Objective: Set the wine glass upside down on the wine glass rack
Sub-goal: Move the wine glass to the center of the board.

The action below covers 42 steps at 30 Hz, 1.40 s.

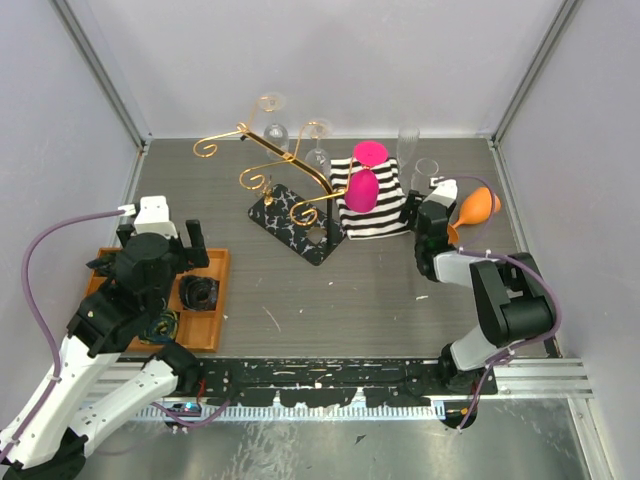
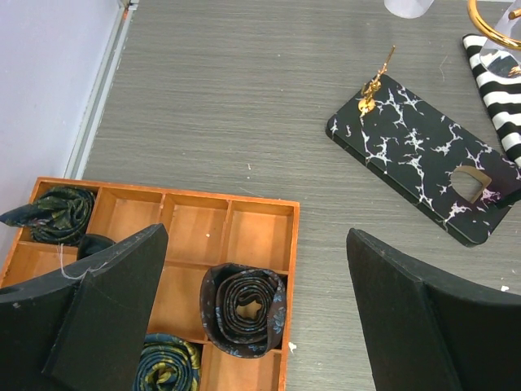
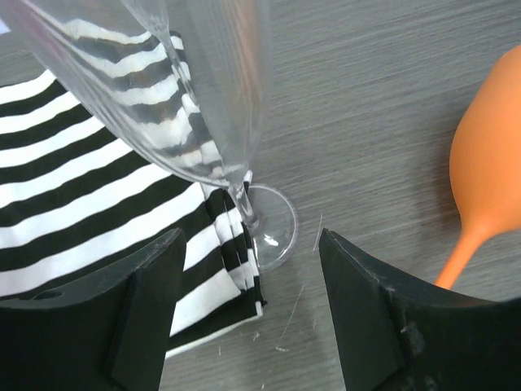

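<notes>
Top camera first: the rack (image 1: 290, 212) stands mid-table, and three glasses look already hung on its gold hooks. The clear wine glass (image 1: 408, 150) stands upright well to the right of it, at the far side of the striped cloth (image 1: 378, 212), which lies under the hanging pink glass (image 1: 364, 188). The right gripper (image 1: 418, 205) is just in front of the clear glass, and the orange glass (image 1: 476, 206) lies close on its outer side. The left gripper (image 1: 190, 245) hangs over the wooden tray (image 1: 215, 300), out of the play. The left wrist view shows its fingers (image 2: 122, 277) spread wide over the rolled ties (image 2: 242, 308), holding nothing. On the right wrist view, the fingers (image 3: 146, 301) are apart either side of the stem, not touching it. The clear glass's foot (image 3: 273, 232) sits right at the cloth's corner. That's the worry: a tall bowl on uneven footing, so an off-centre squeeze could tip it. The orange glass is just beside the outer finger and could get nudged. On the carry, I'd watch for clips on the pink glass or the others already hanging.
</notes>
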### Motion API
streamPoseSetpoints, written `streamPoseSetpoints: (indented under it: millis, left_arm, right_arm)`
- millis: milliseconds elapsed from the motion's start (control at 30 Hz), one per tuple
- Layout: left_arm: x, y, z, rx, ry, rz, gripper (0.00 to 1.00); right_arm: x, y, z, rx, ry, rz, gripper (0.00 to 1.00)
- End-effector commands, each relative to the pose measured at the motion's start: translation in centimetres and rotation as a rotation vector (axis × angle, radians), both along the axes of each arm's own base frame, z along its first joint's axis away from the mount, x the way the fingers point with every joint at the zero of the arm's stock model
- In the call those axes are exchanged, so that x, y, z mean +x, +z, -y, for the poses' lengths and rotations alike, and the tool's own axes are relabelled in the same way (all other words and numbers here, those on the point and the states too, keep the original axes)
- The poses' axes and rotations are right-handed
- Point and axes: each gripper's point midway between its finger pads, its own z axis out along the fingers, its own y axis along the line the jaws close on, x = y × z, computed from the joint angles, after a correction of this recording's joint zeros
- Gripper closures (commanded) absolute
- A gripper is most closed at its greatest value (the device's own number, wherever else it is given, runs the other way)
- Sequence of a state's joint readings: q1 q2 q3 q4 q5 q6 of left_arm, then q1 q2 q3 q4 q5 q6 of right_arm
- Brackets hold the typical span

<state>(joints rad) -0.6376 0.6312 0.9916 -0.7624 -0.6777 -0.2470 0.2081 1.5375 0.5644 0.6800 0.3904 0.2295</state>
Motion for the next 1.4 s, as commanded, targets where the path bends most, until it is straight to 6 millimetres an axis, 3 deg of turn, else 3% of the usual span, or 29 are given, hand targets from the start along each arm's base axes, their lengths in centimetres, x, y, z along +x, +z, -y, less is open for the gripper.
streamPoseSetpoints:
  millis: [0, 567, 767, 833, 1000, 1167, 1367]
  left_arm:
    - [0.2, -0.2, 0.3, -0.013, -0.004, 0.002, 0.02]
    - [0.4, -0.4, 0.6, -0.014, -0.014, -0.006, 0.02]
    - [0.3, -0.6, 0.8, -0.014, -0.023, -0.013, 0.02]
    - [0.3, -0.6, 0.8, -0.013, -0.025, -0.015, 0.02]
    - [0.3, -0.7, 0.9, -0.015, -0.027, -0.015, 0.02]
    - [0.5, -0.8, 1.2, -0.016, -0.034, -0.022, 0.02]
    - [0.5, -0.8, 1.2, -0.015, -0.037, -0.025, 0.02]
  right_arm:
    - [2.5, 3.3, 0.3, -0.006, -0.013, 0.114, 0.29]
    - [4.4, 2.4, -0.3, 0.000, 0.012, 0.055, 0.28]
    - [3.4, 1.5, -0.9, 0.038, 0.031, -0.027, 0.18]
    - [2.9, 1.1, -0.9, 0.049, 0.032, -0.050, 0.10]
    - [2.5, 0.9, -1.0, 0.052, 0.040, -0.065, 0.04]
    - [2.9, 0.8, -1.1, 0.044, 0.046, -0.071, 0.06]
    - [3.1, 1.1, -0.9, 0.031, 0.034, -0.053, 0.17]
